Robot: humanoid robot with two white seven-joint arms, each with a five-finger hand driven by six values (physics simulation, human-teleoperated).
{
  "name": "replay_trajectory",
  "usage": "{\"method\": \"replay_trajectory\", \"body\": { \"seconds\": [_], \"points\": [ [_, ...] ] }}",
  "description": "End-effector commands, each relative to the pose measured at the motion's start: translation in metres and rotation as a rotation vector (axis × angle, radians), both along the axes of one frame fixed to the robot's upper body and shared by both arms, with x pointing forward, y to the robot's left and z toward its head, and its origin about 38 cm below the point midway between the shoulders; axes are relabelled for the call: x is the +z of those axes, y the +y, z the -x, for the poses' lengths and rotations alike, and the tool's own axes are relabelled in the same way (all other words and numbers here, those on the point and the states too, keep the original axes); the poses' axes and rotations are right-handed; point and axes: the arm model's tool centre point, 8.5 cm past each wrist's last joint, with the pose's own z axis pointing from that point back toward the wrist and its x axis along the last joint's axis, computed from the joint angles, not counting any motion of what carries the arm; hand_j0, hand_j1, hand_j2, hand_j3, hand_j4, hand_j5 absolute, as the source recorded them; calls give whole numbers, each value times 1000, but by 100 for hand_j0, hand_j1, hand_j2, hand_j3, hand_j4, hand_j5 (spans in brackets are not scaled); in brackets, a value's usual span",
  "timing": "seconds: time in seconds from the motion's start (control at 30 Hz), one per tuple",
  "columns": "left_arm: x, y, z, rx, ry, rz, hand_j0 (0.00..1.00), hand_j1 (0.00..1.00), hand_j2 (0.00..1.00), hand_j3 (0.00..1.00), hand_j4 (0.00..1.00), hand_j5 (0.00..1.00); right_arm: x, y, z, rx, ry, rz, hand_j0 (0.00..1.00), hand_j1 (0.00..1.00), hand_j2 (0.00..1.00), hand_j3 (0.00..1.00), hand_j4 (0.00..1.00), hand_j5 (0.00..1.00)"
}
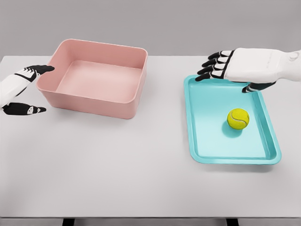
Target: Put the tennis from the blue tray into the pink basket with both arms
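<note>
Two smooth white-shelled robot arms end in five-fingered hands, the left hand (21, 92) and right hand (235, 66), with glossy black segmented fingers banded in white.

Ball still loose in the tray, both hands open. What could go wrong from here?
1. The tennis ball lies free on the smooth floor of the blue tray; a nudge from the right hand, now over the tray's far edge, may roll it away.
2. The left hand sits right at the pink basket wall, its fingertips about touching the rim; moving could shove the basket.
3. Handover must cross the open table; a dropped ball would likely roll off.
</note>
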Motion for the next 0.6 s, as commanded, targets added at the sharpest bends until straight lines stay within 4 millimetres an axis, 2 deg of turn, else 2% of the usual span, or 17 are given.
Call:
{"method": "replay_trajectory", "body": {
  "seconds": [0.0,0.1,0.13,0.17,0.23,0.27,0.33,0.37,0.43,0.5,0.57],
  "points": [
    [1,1,0,2,-1,6,100,100,100,100,100,100,0,0,1,6,1,-1,100,100,100,100,100,100],
    [1,0,0,1,0,6,100,100,100,100,100,100,2,-6,1,-23,4,2,100,100,100,100,100,100],
    [1,1,0,2,-1,8,100,100,100,100,100,100,3,-14,-2,-80,7,4,100,100,100,100,100,100],
    [1,1,0,3,-2,10,100,100,100,100,100,100,6,-25,-6,-174,24,-11,100,100,100,100,100,100],
    [2,0,0,1,-3,18,100,100,100,100,100,100,15,-57,2,-314,163,-140,100,100,100,100,100,100],
    [2,0,0,1,-3,20,100,100,100,100,100,100,23,-82,8,-407,264,-242,100,100,100,100,100,100],
    [4,0,0,0,-7,27,100,100,100,100,100,100,23,-109,-1,-538,311,-307,100,100,100,100,100,100],
    [5,-1,1,-4,-8,41,100,100,100,100,100,100,18,-118,-5,-617,322,-298,100,100,100,100,100,100],
    [8,0,1,-6,-5,114,100,100,100,100,100,100,-2,-123,-3,-657,361,-254,100,100,100,100,100,100],
    [14,3,2,-6,0,196,100,100,100,100,100,100,-31,-119,2,-646,386,-152,100,100,100,100,100,100],
    [19,-2,4,-32,5,274,100,100,100,100,100,100,-46,-116,6,-620,407,-116,100,100,100,100,100,100]
  ]
}}
